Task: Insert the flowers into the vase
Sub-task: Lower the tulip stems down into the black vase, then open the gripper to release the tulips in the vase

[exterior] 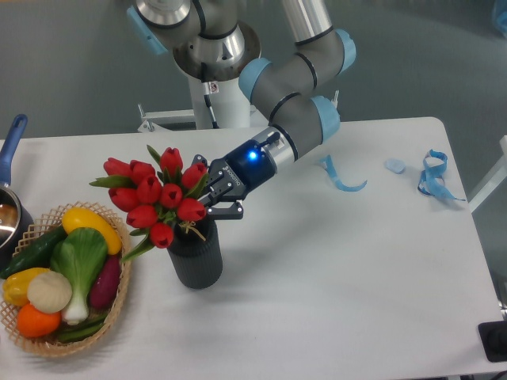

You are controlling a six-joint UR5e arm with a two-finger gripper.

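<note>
About ten red flowers point(158, 198) (one tied bunch) sit in one vase point(196, 257), jaws clamping the stems.

Bright, even overhead lighting, no hard glare. The white table point(333, 261) is close to overexposed, with only faint soft shadows, one under the vase point(195, 257). A blue LED on the arm's wrist point(252, 155) blooms slightly. Focus is mostly sharp; mild softness and compression noise on the grey floor point(63, 71). Little edge distortion.
</note>
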